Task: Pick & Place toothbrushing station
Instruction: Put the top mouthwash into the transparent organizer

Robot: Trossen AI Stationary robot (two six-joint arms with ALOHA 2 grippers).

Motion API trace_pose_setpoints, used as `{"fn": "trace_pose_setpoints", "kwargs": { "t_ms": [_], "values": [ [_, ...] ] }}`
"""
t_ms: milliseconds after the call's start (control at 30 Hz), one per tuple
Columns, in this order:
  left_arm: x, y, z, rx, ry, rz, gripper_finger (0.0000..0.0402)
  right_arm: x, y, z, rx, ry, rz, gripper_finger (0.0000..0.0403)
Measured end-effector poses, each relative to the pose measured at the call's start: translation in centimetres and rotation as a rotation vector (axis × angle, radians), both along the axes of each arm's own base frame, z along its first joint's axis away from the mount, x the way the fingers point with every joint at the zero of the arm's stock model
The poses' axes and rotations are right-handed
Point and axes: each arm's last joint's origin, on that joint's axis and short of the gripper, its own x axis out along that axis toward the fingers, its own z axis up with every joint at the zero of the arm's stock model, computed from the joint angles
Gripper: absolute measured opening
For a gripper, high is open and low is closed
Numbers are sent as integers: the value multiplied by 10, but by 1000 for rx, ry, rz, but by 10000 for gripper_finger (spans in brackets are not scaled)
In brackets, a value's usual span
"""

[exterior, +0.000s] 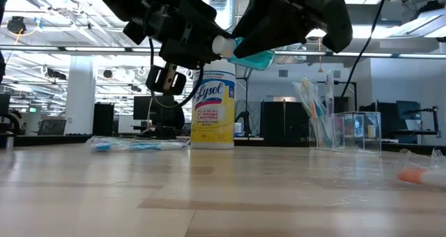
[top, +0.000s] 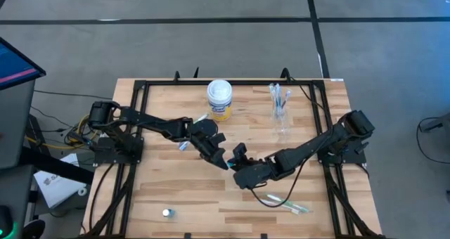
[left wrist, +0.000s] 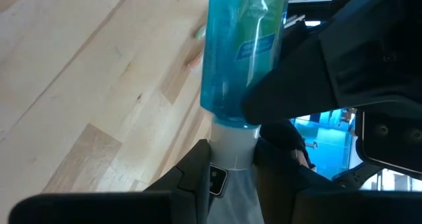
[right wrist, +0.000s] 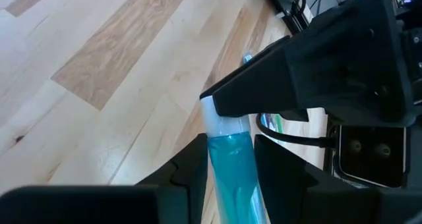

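- The worktop (top: 176,190) is pale wood in long glued strips, framed by a dark metal rail.
- A small blue tube (left wrist: 244,49) of soft, see-through plastic with a white cap (left wrist: 232,145) hangs in the air above the middle of the worktop, between the two grippers.
- The left gripper (left wrist: 232,174) is clenched on the white cap end; its dark fingers (left wrist: 198,168) press the cap from both sides.
- The right gripper (right wrist: 227,161) straddles the blue body of the tube, one finger on each side and close against it; I cannot tell whether they already pinch it.
- Seen from above, the two grippers meet nose to nose at the worktop's centre, the left arm coming in from 9 o'clock, the right from 3 o'clock.
- Clear plastic cups (top: 281,116) holding slim toothbrushes (top: 276,95) stand toward 1 o'clock.
- A round canister (top: 219,100) with a white lid stands at 12 o'clock.
- More toothbrushes (top: 288,205) lie flat toward 5 o'clock.
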Motion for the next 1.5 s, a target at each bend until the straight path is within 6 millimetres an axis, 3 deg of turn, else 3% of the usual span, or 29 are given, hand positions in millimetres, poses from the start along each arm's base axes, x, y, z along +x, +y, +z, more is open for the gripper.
{"fn": "trace_pose_setpoints", "kwargs": {
  "t_ms": [267, 633, 933, 1200, 1500],
  "values": [
    [0, 0, 0, 1, 1, 2, 87, -1, -1, -1, 2, 14, -7, 52],
    [0, -2, 0, 35, -24, -11, 95, -1, -2, -1, 40, 6, -40, 52],
    [1, -2, 2, 121, -113, -55, 118, -13, -13, 10, 145, 4, -112, 52],
    [-5, -4, 25, 285, -265, -32, 108, -32, -23, 6, 214, -21, -158, 52],
    [-18, -23, 54, 549, -420, 31, 106, -63, -43, 7, 340, -183, -226, 52]
  ]
}}
